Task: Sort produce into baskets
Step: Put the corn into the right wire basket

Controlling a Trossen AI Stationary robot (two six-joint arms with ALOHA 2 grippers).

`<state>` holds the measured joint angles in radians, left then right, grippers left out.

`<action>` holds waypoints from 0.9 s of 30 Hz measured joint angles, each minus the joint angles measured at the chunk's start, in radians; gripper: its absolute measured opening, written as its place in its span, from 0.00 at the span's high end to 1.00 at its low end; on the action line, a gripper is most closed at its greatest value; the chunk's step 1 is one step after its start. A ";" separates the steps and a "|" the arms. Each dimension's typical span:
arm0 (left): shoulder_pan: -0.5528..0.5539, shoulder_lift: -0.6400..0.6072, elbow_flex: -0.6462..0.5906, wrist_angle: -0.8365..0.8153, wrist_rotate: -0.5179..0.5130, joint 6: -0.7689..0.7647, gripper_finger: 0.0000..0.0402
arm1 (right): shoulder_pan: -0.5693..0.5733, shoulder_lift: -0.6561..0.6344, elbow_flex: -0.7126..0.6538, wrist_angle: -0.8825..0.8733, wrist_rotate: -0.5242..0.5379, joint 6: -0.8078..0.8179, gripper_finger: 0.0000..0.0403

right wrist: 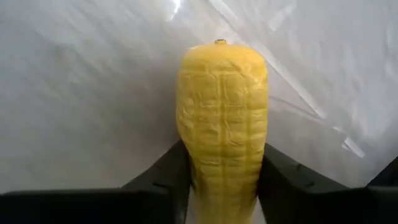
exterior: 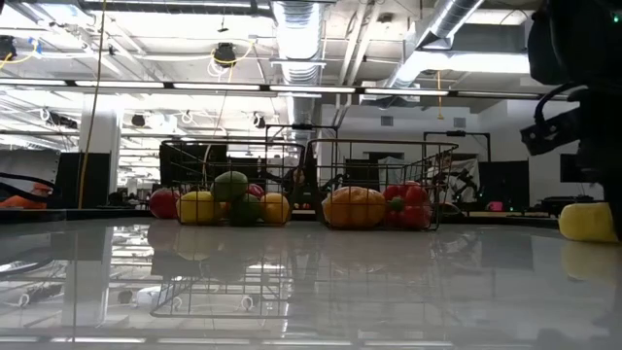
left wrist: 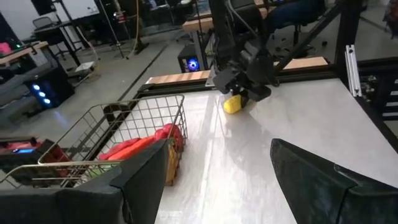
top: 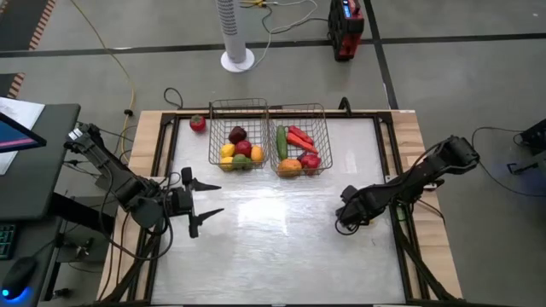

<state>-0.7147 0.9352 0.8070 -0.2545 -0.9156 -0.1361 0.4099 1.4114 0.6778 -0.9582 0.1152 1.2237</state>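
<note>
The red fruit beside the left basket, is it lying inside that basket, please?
No, the red fruit lies on the table outside the left basket wall.

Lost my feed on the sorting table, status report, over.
Right gripper closed on yellow corn cob, low on table. Left gripper open, empty, waiting at left. Both baskets loaded; one red piece still outside. Path clear.

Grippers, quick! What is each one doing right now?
Left gripper: open, holding nothing, over the table.
Right gripper: fingers closed on the yellow corn, down at the table.
</note>
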 joint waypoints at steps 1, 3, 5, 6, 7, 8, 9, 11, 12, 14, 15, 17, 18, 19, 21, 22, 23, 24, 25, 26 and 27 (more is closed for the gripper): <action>0.000 0.000 0.000 0.001 -0.008 0.003 0.33 | 0.000 0.000 0.004 -0.001 0.000 -0.008 0.61; 0.000 0.000 0.000 0.008 -0.034 0.021 0.33 | 0.000 0.001 0.023 -0.002 0.008 -0.027 0.61; 0.000 0.000 0.000 0.024 -0.059 0.042 0.33 | -0.003 0.001 0.062 -0.015 0.025 -0.053 0.61; 0.000 0.000 0.000 0.031 -0.069 0.050 0.33 | -0.007 0.001 0.086 -0.027 0.032 -0.069 0.61; 0.000 0.000 0.000 0.039 -0.075 0.057 0.33 | -0.012 0.001 0.116 -0.038 0.049 -0.086 0.61; 0.000 0.000 0.000 0.043 -0.081 0.064 0.33 | -0.017 0.001 0.150 -0.048 0.070 -0.106 0.61; 0.000 0.000 0.000 0.044 -0.088 0.068 0.33 | -0.023 0.001 0.186 -0.058 0.096 -0.132 0.61; 0.000 0.000 0.000 0.045 -0.096 0.071 0.33 | -0.036 0.001 0.261 -0.069 0.161 -0.194 0.58; 0.000 0.000 0.000 0.045 -0.096 0.071 0.33 | -0.043 0.001 0.299 -0.067 0.202 -0.228 0.57; 0.000 0.000 0.000 0.044 -0.096 0.071 0.33 | -0.062 0.001 0.367 -0.051 0.293 -0.303 0.55; 0.000 0.000 0.000 0.044 -0.096 0.070 0.33 | -0.073 0.001 0.396 -0.037 0.340 -0.343 0.54; 0.000 0.000 0.000 0.044 -0.091 0.064 0.33 | -0.099 0.001 0.440 0.002 0.428 -0.430 0.55; 0.000 0.000 0.000 0.043 -0.086 0.063 0.33 | -0.114 0.001 0.457 0.028 0.466 -0.476 0.55; 0.000 0.000 0.000 0.041 -0.079 0.061 0.33 | -0.132 0.001 0.470 0.054 0.498 -0.523 0.55; 0.000 0.000 0.001 0.025 -0.064 0.042 0.33 | -0.173 0.001 0.487 0.117 0.547 -0.614 0.56; 0.000 0.000 0.001 0.016 -0.061 0.033 0.33 | -0.197 0.001 0.490 0.151 0.565 -0.661 0.56; 0.000 0.000 0.001 0.009 -0.061 0.025 0.33 | -0.223 0.001 0.491 0.189 0.573 -0.708 0.56; 0.000 0.000 0.001 0.002 -0.062 0.019 0.33 | -0.251 0.001 0.491 0.231 0.573 -0.755 0.55; 0.000 0.000 0.001 -0.002 -0.067 0.015 0.33 | -0.280 0.001 0.491 0.272 0.571 -0.803 0.54; 0.000 0.000 0.001 -0.004 -0.074 0.014 0.33 | -0.308 0.001 0.491 0.308 0.569 -0.843 0.53; 0.000 0.000 0.001 -0.005 -0.083 0.013 0.33 | -0.336 0.001 0.491 0.343 0.568 -0.880 0.52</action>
<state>-0.7147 0.9354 0.8078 -0.2599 -0.9986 -0.1235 0.0738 1.4120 1.1690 -0.6151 0.6834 0.3434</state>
